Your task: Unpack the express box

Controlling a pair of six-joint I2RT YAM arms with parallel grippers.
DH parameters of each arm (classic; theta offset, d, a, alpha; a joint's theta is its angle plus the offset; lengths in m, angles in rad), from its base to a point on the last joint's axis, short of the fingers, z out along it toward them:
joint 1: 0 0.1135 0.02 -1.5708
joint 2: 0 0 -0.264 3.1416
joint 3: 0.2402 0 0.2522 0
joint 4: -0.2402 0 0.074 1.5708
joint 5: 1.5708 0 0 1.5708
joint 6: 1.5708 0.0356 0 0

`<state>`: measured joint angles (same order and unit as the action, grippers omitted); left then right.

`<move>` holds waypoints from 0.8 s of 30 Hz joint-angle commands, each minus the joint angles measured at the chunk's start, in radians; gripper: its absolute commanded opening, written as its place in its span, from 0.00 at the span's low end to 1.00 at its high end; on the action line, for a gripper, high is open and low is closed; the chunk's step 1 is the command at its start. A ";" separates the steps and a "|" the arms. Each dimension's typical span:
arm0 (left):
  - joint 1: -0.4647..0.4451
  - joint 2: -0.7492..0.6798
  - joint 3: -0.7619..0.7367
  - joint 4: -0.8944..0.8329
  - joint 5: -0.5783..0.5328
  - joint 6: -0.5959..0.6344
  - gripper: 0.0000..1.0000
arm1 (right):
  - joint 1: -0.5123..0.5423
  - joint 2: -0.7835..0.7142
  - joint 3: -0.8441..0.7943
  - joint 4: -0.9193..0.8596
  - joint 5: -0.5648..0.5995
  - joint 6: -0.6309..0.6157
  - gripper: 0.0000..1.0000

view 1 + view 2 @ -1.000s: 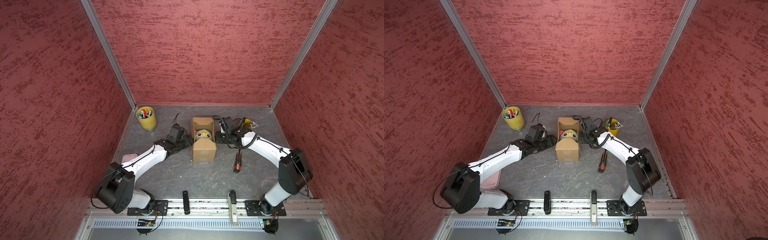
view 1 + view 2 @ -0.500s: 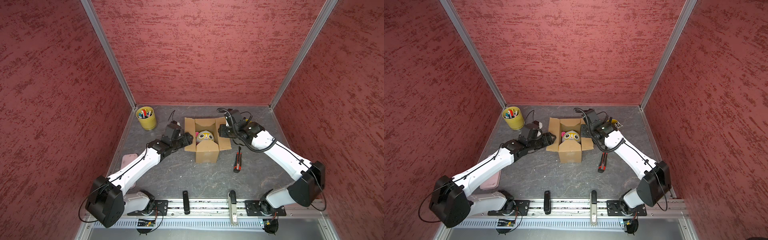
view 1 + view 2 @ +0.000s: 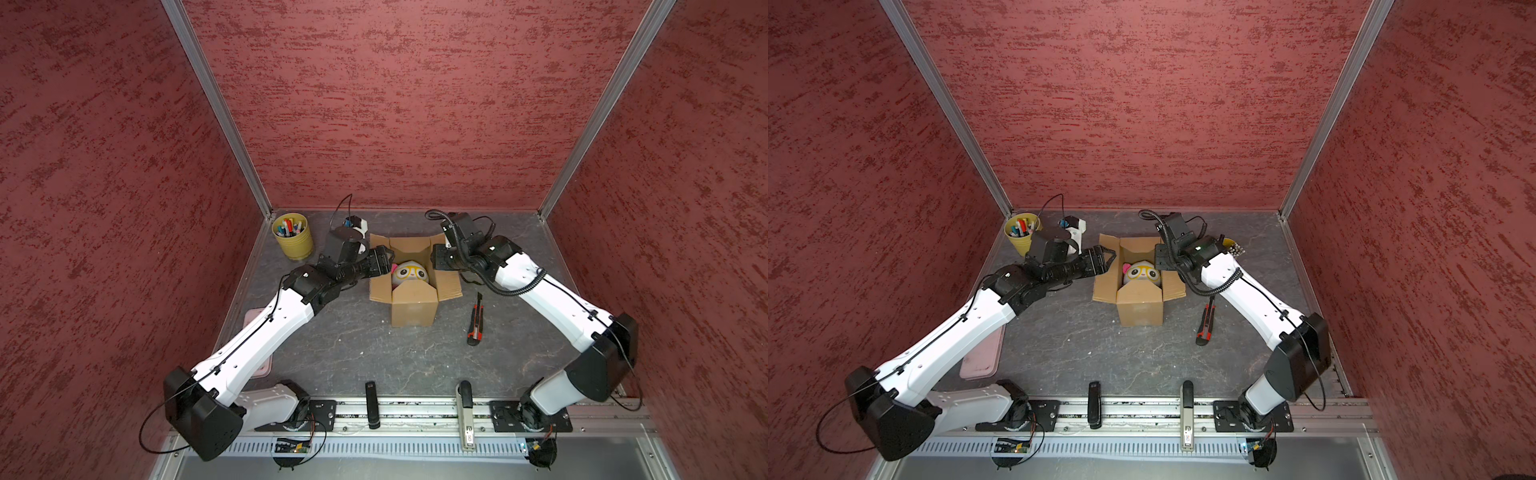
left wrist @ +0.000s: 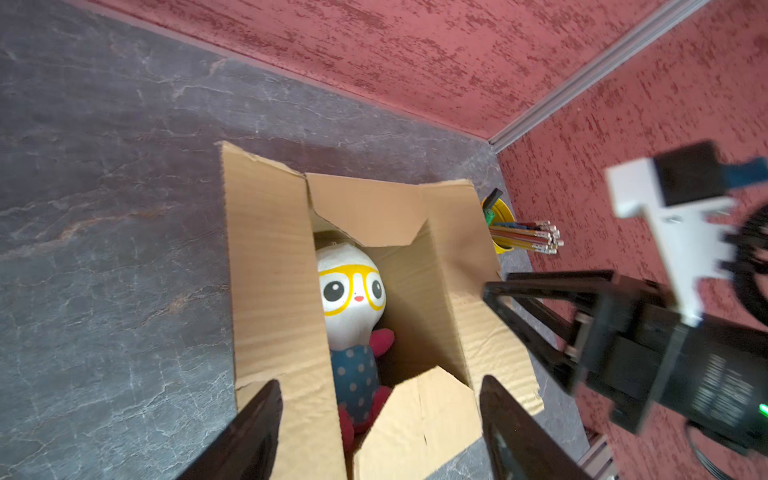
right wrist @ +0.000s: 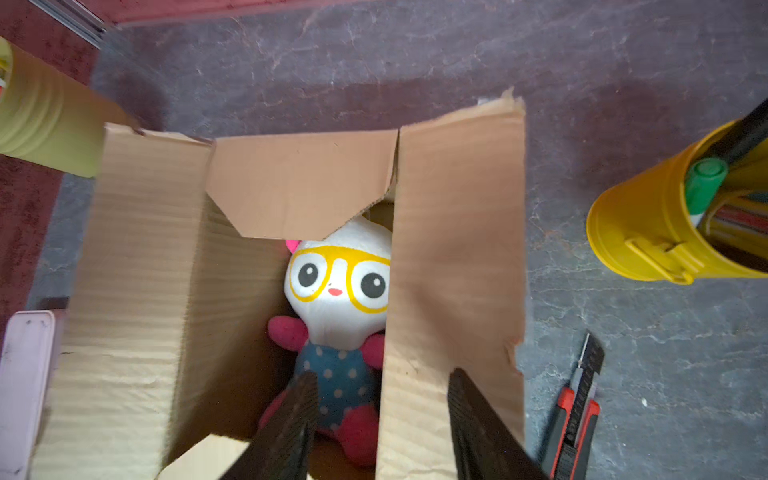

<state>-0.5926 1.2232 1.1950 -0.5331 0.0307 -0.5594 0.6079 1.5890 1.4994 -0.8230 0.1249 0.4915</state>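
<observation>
**Inspector:** Since all four flaps stand clear of the centre seam, the express box [image 3: 415,309] counts as opened. It sits on the bench [image 3: 353,353] at the far middle, between both arms. A plush toy [image 3: 409,273] lies inside, head toward the far end.

**Clerk:** Gripper states?

**Inspector:** Left gripper [image 4: 380,382] is spread wide at the box's left side, above the left flap, holding nothing. Right gripper [image 5: 382,374] is also parted, one finger over the toy and the other over the right flap. The flap lies below the jaws unpinched.

**Clerk:** Handling?

**Inspector:** Judged light. Corrugated board is stiff in the walls and floppy at the flap creases. It would likely slide or lift if the toy drags. Recommend steadying a long side wall at its rim, not a flap. The toy looks soft and compressible, so take it at the blue body.

**Clerk:** Hazards?

**Inspector:** Utility knife [image 3: 476,320] lies on the bench right of the box, apart from it, blade apparently extended.
</observation>
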 commanded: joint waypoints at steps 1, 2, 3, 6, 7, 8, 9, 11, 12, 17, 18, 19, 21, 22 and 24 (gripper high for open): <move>-0.030 0.016 0.044 -0.075 -0.059 0.055 0.75 | 0.006 0.037 0.021 -0.029 0.022 -0.002 0.57; -0.040 0.020 0.054 -0.087 -0.073 0.063 0.76 | 0.005 0.046 0.016 -0.028 0.028 0.002 0.58; -0.049 0.024 0.064 -0.097 -0.081 0.068 0.76 | 0.004 0.055 0.011 -0.024 0.030 0.004 0.59; -0.064 0.050 0.082 -0.120 -0.086 0.083 0.78 | 0.004 0.085 0.001 -0.015 0.030 0.006 0.61; -0.065 0.061 0.087 -0.129 -0.086 0.085 0.78 | 0.004 0.095 -0.001 -0.013 0.030 0.005 0.61; -0.065 0.076 0.089 -0.132 -0.086 0.090 0.78 | 0.004 0.105 -0.003 -0.011 0.030 0.006 0.61; -0.065 0.091 0.088 -0.133 -0.088 0.094 0.78 | 0.004 0.114 -0.005 -0.008 0.027 0.007 0.61; -0.065 0.121 0.091 -0.135 -0.094 0.102 0.79 | 0.004 0.130 -0.009 0.005 0.015 0.006 0.62; -0.065 0.138 0.098 -0.142 -0.095 0.106 0.79 | 0.004 0.136 -0.012 0.014 0.006 0.005 0.62; -0.063 0.203 0.123 -0.169 -0.106 0.125 0.79 | 0.004 0.150 -0.027 0.046 -0.016 0.014 0.60; -0.061 0.211 0.124 -0.171 -0.107 0.125 0.79 | 0.003 0.152 -0.030 0.048 -0.016 0.012 0.60; -0.059 0.219 0.124 -0.174 -0.110 0.126 0.80 | 0.004 0.154 -0.033 0.050 -0.019 0.013 0.59; -0.057 0.233 0.124 -0.178 -0.114 0.129 0.79 | 0.003 0.156 -0.037 0.052 -0.016 0.016 0.56; -0.055 0.240 0.124 -0.181 -0.116 0.130 0.80 | 0.004 0.155 -0.038 0.054 -0.017 0.016 0.54; -0.053 0.255 0.121 -0.185 -0.125 0.131 0.79 | 0.004 0.157 -0.043 0.057 -0.016 0.019 0.51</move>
<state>-0.6514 1.4620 1.2915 -0.6975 -0.0715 -0.4507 0.6075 1.7309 1.4704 -0.7891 0.1204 0.4946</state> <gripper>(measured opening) 0.795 0.512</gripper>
